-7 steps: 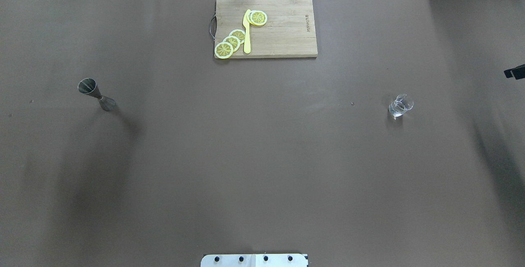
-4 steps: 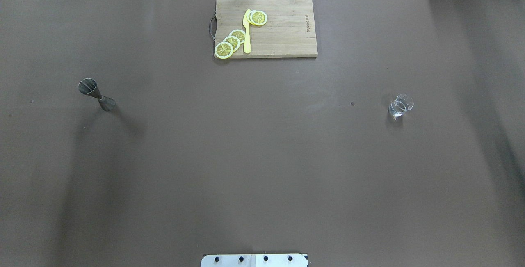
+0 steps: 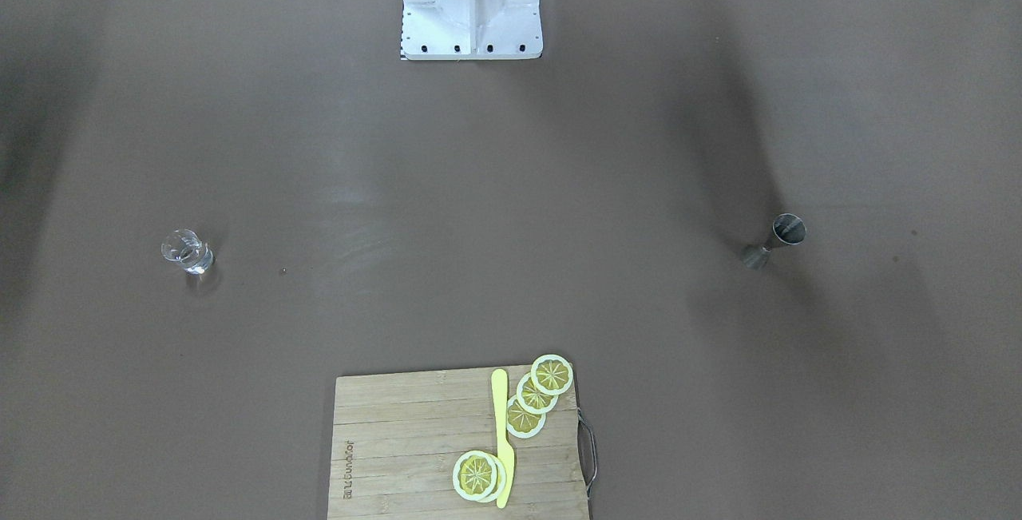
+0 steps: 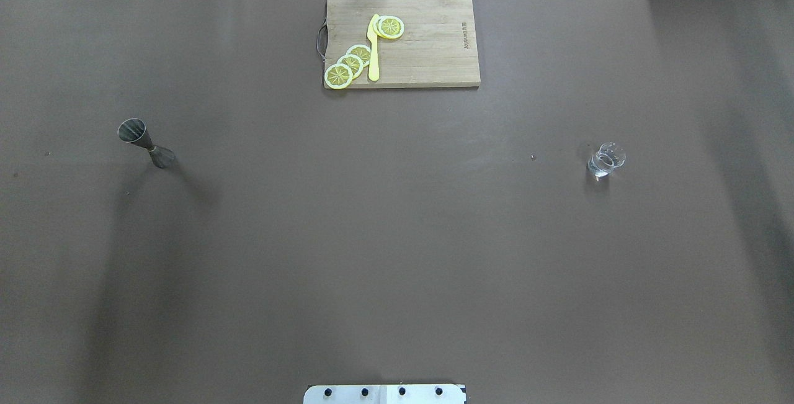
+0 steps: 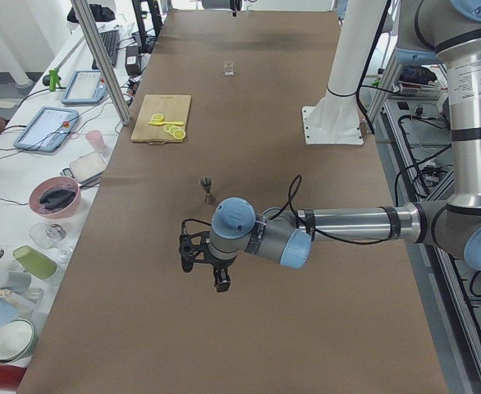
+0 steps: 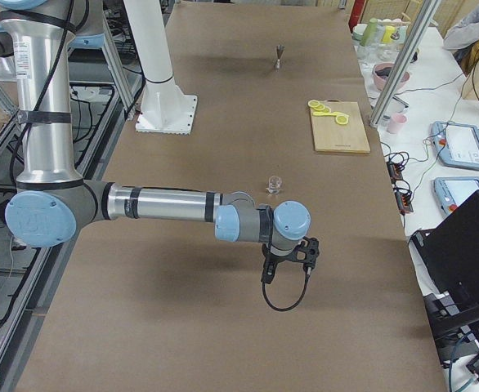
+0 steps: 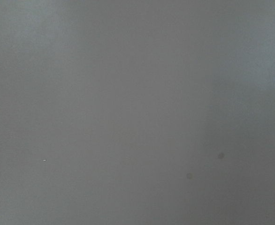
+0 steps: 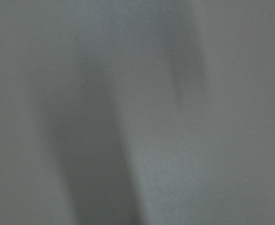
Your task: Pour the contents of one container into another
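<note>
A steel jigger (image 4: 146, 143) stands upright on the table's left side, also seen in the front view (image 3: 773, 240). A small clear glass (image 4: 606, 160) holding clear liquid stands on the right side (image 3: 188, 252). Neither gripper shows in the overhead or front view. In the exterior left view my left gripper (image 5: 201, 261) hangs over bare table, nearer the camera than the jigger (image 5: 208, 190). In the exterior right view my right gripper (image 6: 287, 260) hangs near the glass (image 6: 274, 185), on the camera's side of it. Both are open. Both wrist views show only brown table.
A wooden cutting board (image 4: 428, 44) with lemon slices (image 4: 350, 64) and a yellow knife (image 4: 373, 50) lies at the far middle edge. The robot's white base (image 3: 471, 1) stands at the near middle. Bowls and cups (image 5: 54, 197) sit on a side table.
A dark tip of the right gripper showed at the overhead view's right edge one second ago and has left that view. Jigger and glass have not moved.
</note>
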